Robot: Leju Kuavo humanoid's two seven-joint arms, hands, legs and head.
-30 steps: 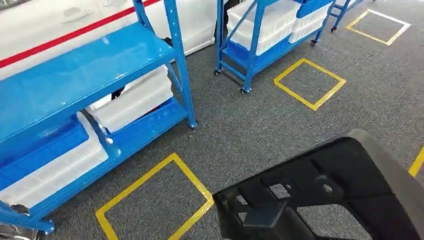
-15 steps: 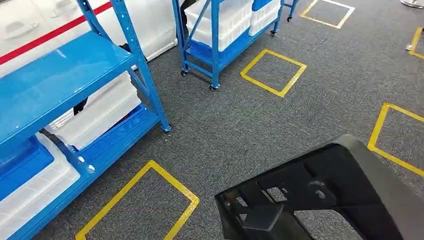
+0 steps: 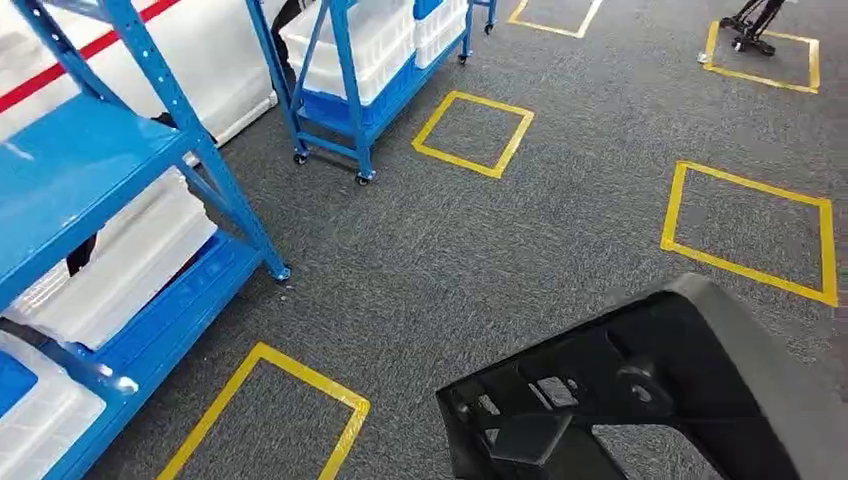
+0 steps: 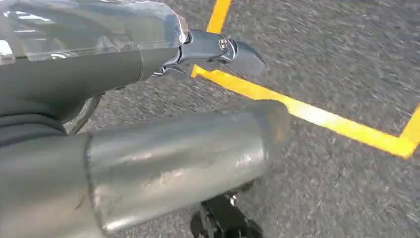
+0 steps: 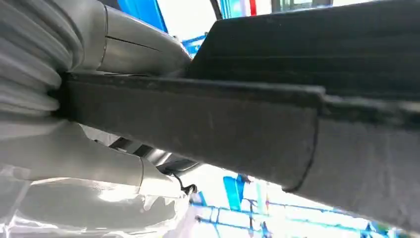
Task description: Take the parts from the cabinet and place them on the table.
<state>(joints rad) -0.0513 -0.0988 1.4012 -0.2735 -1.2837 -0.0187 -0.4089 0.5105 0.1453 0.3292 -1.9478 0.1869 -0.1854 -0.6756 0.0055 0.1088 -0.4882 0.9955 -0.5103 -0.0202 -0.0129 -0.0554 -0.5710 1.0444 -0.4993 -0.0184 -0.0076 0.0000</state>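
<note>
Carrying item: 1 black part (image 3: 650, 400), held low at the right of the head view, above the carpet (image 3: 520, 240) and clear of the blue rack (image 3: 110, 190).

Right hand (image 5: 74, 104): closed on the part. In the right wrist view the part's long black edge (image 5: 198, 124) is seen clamped between the grey thumb and the fingers, hard against the ribbed cover. The hold is taken at 1 edge only; the rest of the part reaches well out from the hand.

Left hand (image 4: 148, 148): seen from the left wrist view over carpet and a yellow line (image 4: 307, 114). No object is seen in it; whether the fingers are spread or curled cannot be told, as the picture is blurred.

Risks, as judged:
1. Slip or twist of the part, caused by the 1-edge hold and the long overhang.
2. A knock of the overhanging end against a rack post or the wheeled rack (image 3: 350, 90), should a turn be made near them.
3. Loss of grip from the jolt of walking.

Table: no table is seen, so placing is judged not yet at hand.
</note>
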